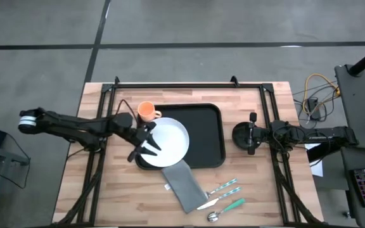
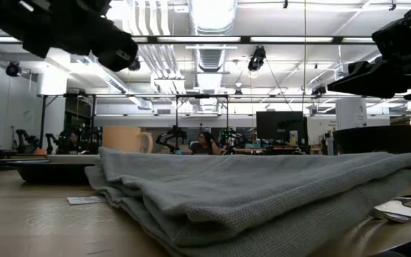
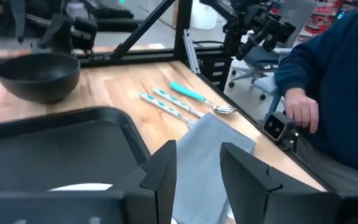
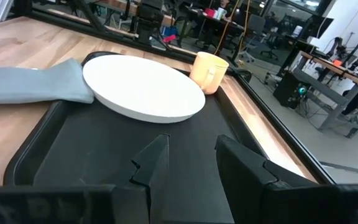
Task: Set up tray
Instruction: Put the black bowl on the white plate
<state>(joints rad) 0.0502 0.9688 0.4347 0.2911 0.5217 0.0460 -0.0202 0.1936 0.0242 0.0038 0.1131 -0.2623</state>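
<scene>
**Tray flat at the middle of the surface, plate on its left part**

The wooden surface (image 1: 246,190) carries everything. The tray (image 1: 204,136) lies flat near its centre, long axis running left to right in the high view, with its long sides parallel to the far edge of the surface. The right half of the tray is bare black.

A grey napkin (image 1: 182,187) lies at a slant just off the tray's near edge, one corner reaching up to the plate; in the low view it fills the foreground and hides most of the tray. The round white plate (image 1: 170,140) sits over the tray's left part, overlapping its left rim. A black bowl (image 1: 243,134) stands on the surface just beside the tray's right rim. An orange mug (image 1: 146,112) stands at the tray's far-left corner, near the plate.

Three pieces of cutlery (image 1: 224,196) with teal handles lie near the front edge, right of the napkin and apart from the tray.

The left end effector (image 1: 146,142) hangs over the plate's left edge, fingers partly apart, holding nothing. The right end effector (image 1: 253,134) sits at the bowl, beside the tray's right rim, fingers also partly apart and gripping nothing visible.

A person's hand (image 3: 302,111) and blue sleeve show beyond the front edge in the left wrist view.
</scene>
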